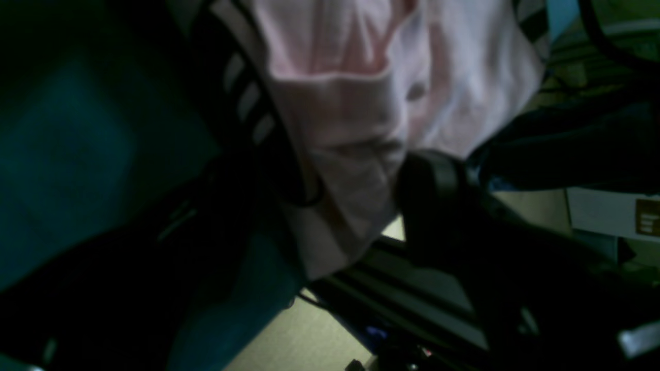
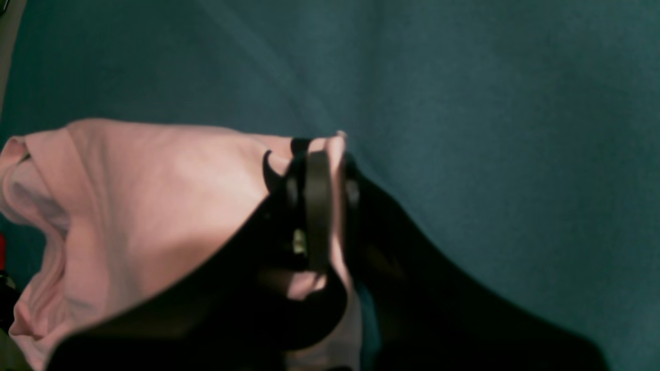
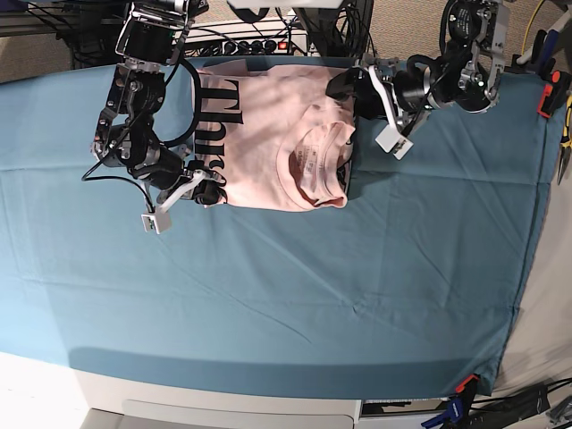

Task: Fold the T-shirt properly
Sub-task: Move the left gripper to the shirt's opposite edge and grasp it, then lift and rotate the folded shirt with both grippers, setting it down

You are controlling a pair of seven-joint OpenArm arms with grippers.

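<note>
The pale pink T-shirt [image 3: 268,134] lies at the back middle of the teal table cloth [image 3: 313,295], partly folded, with black lettering along its left side and the collar toward the right. My right gripper [image 3: 207,189] is at its front left corner. In the right wrist view it [image 2: 325,206] is shut on a pink fabric edge [image 2: 129,206]. My left gripper [image 3: 347,88] is at the shirt's back right edge. In the left wrist view it [image 1: 356,185] is part open at a bunch of pink fabric [image 1: 350,77] near the table's far edge.
A power strip and cables [image 3: 259,40] run just behind the shirt beyond the table's back edge. Tools [image 3: 554,98] hang at the right edge. The left wrist view shows a frame rail [image 1: 412,288] and the floor beyond the edge.
</note>
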